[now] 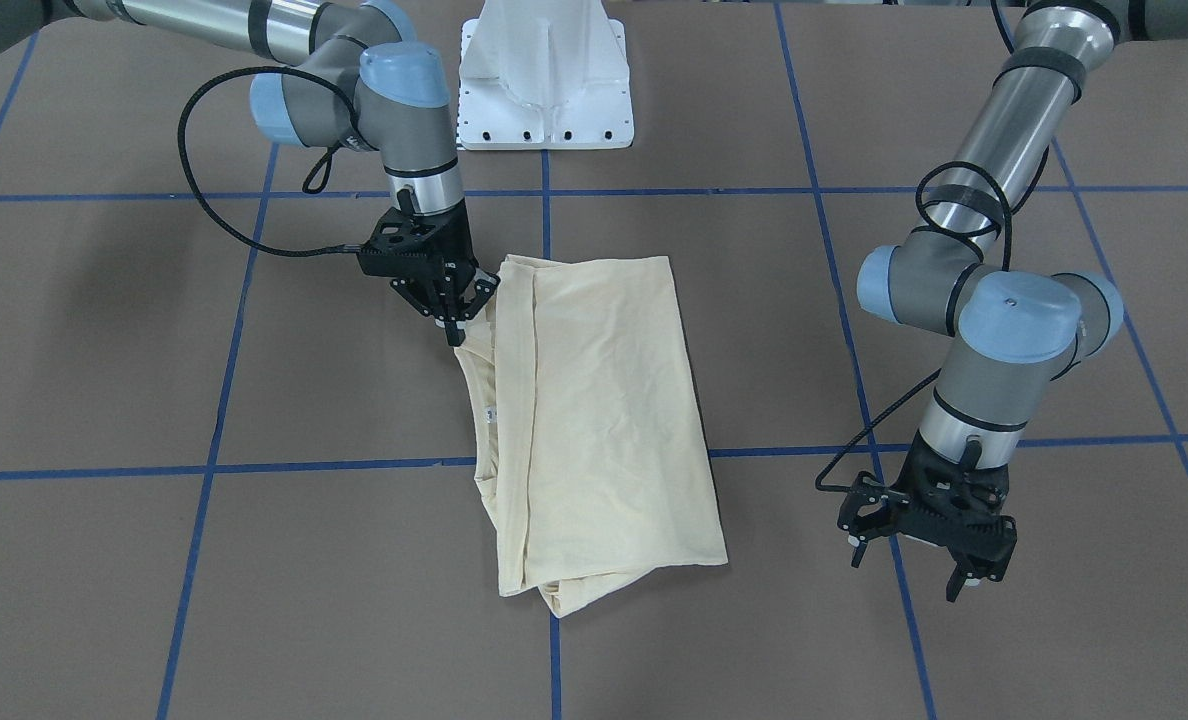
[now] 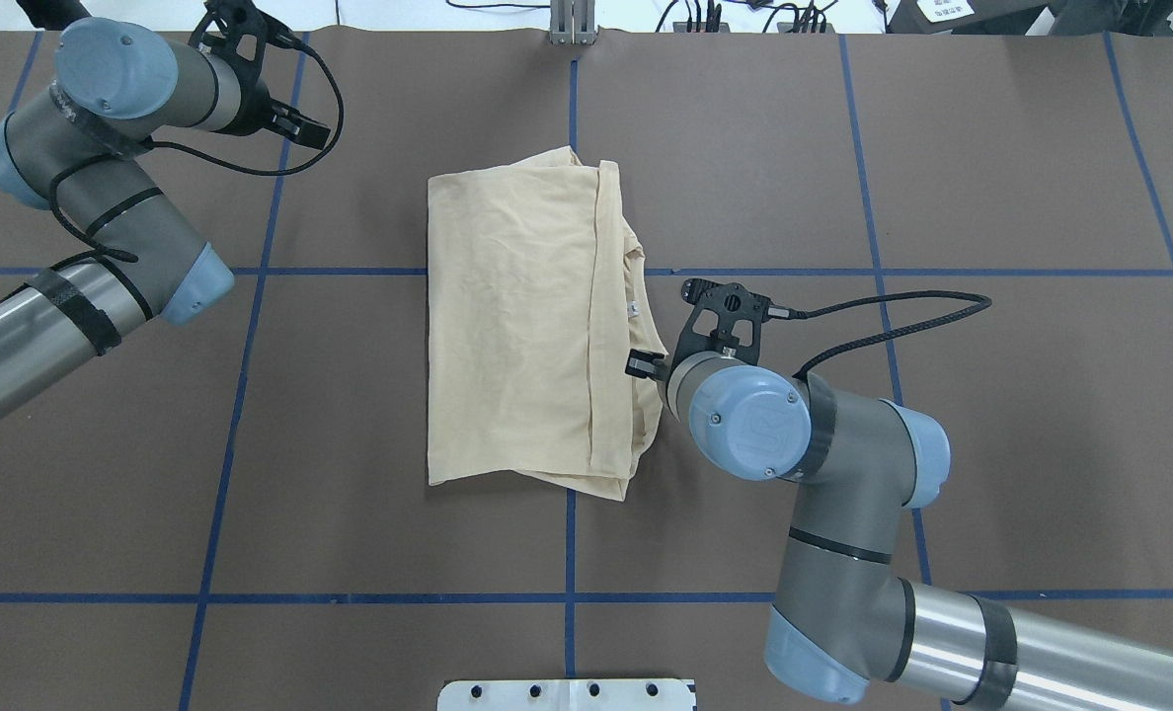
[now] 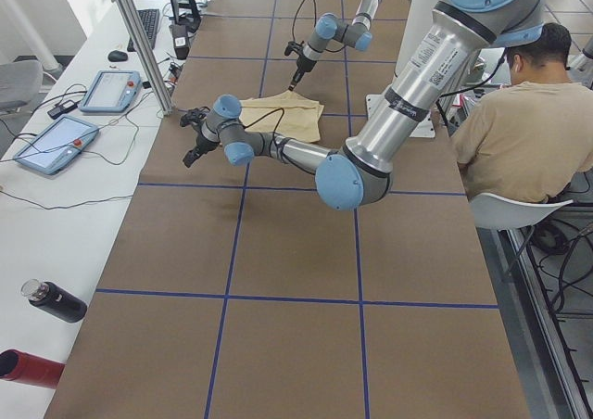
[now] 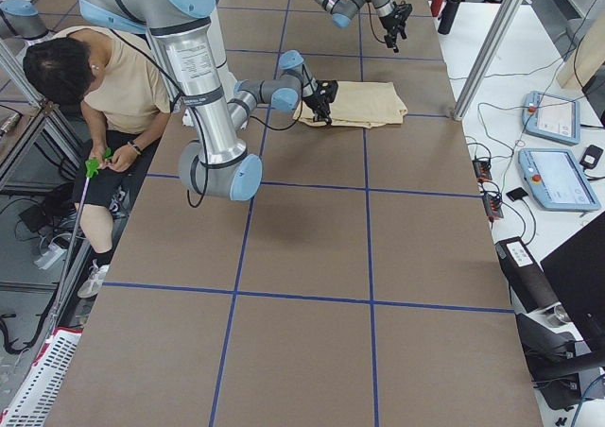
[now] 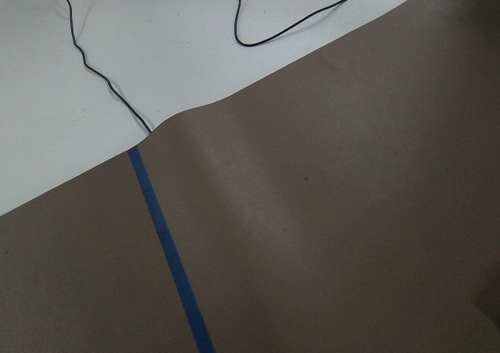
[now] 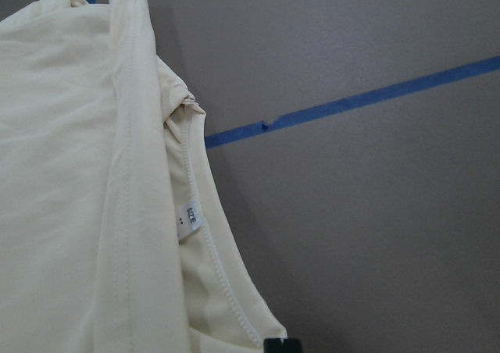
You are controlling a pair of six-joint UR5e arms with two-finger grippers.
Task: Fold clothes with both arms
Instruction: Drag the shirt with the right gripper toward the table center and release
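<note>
Shirt lies mid-worktop, folded into a cream slab. It's thin, limp and light, likely to sag and slide, so pinch a hem or the stitched neck rim. Left gripper hangs apart, well off to the side. Right gripper looks clamped on the neck edge, near the small white tag.

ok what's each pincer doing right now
left pincer: open, empty
right pincer: closed on the T-shirt edge
</note>
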